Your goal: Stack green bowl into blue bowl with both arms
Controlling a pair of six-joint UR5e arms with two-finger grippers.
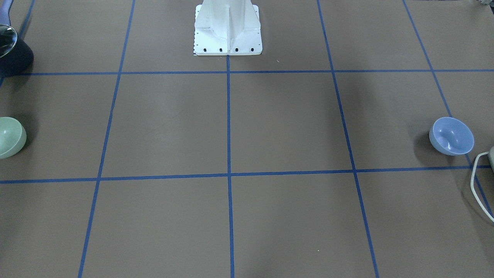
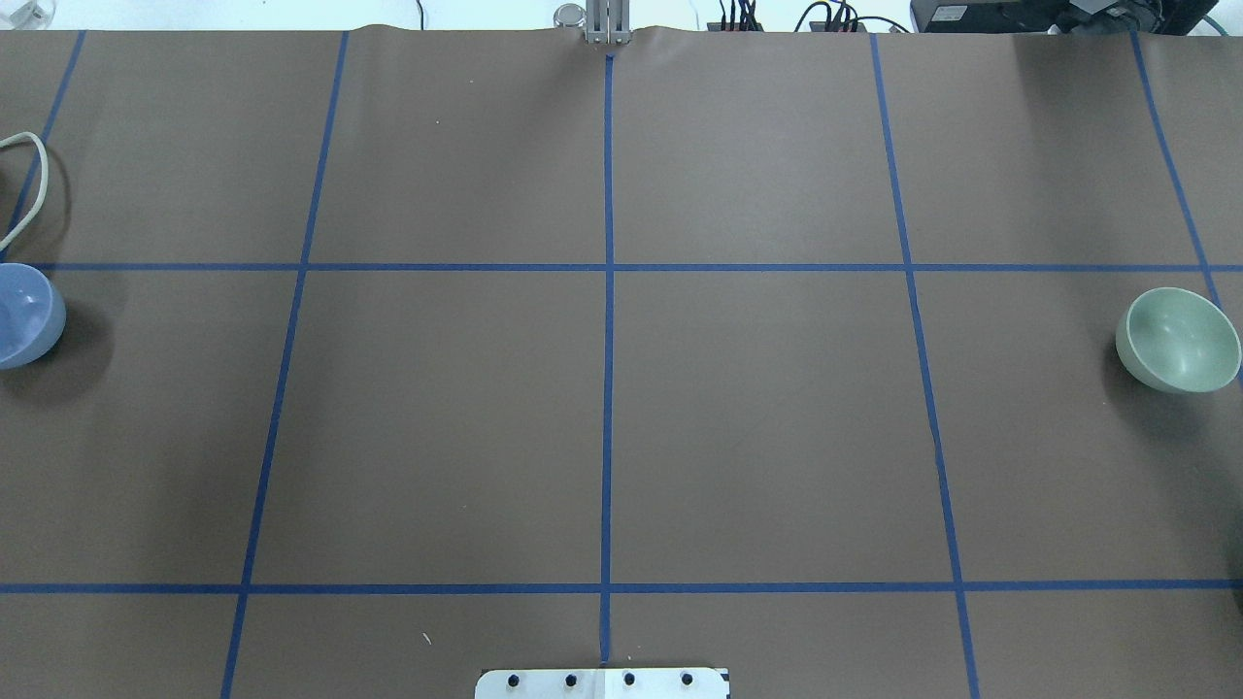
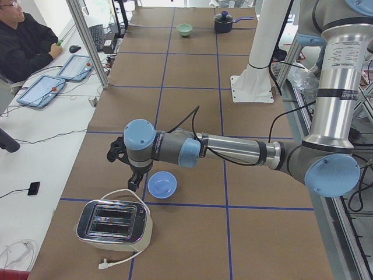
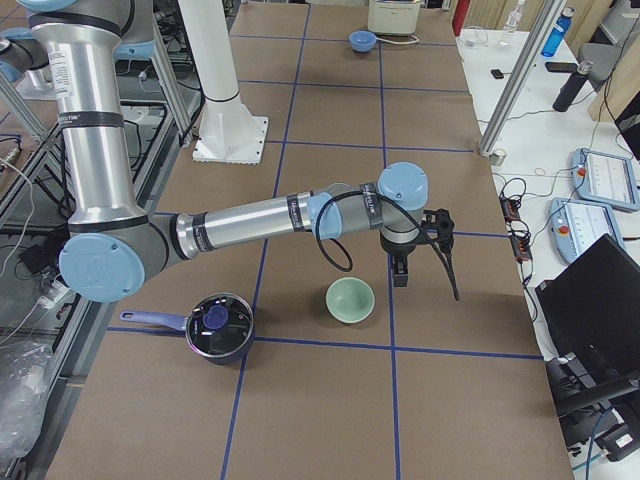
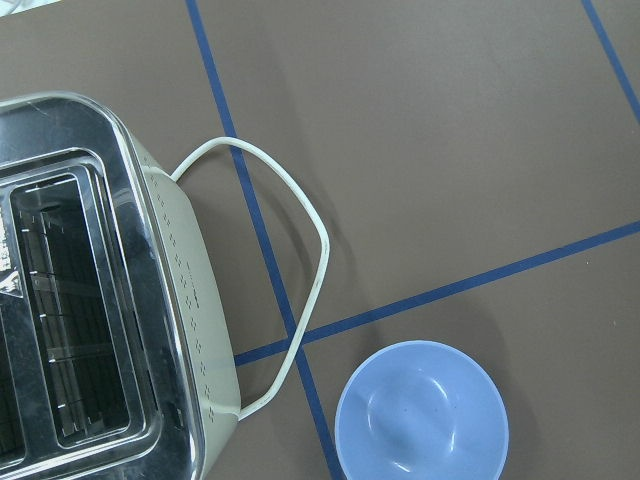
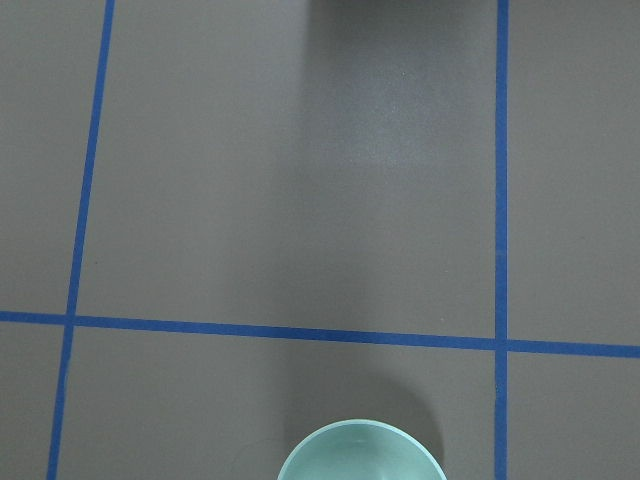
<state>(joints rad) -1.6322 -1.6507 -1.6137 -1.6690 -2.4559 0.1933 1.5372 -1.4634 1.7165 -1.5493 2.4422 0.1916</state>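
The green bowl [image 2: 1180,340] sits upright at the table's right end; it also shows in the front view [image 1: 9,137], the exterior right view [image 4: 350,300] and the right wrist view [image 6: 360,455]. The blue bowl [image 2: 24,316] sits upright at the left end, also seen in the front view [image 1: 451,136], the exterior left view [image 3: 162,185] and the left wrist view [image 5: 420,415]. My left gripper [image 3: 134,181] hangs high above the table near the blue bowl. My right gripper [image 4: 399,275] hangs high above the table near the green bowl. Both show only in the side views; I cannot tell if they are open or shut.
A chrome toaster [image 3: 113,221] with a white cable [image 5: 300,240] stands close to the blue bowl. A dark lidded pot [image 4: 220,325] stands near the green bowl. The white pedestal [image 1: 227,27] stands at the robot's side. An operator and tablets are beside the table.
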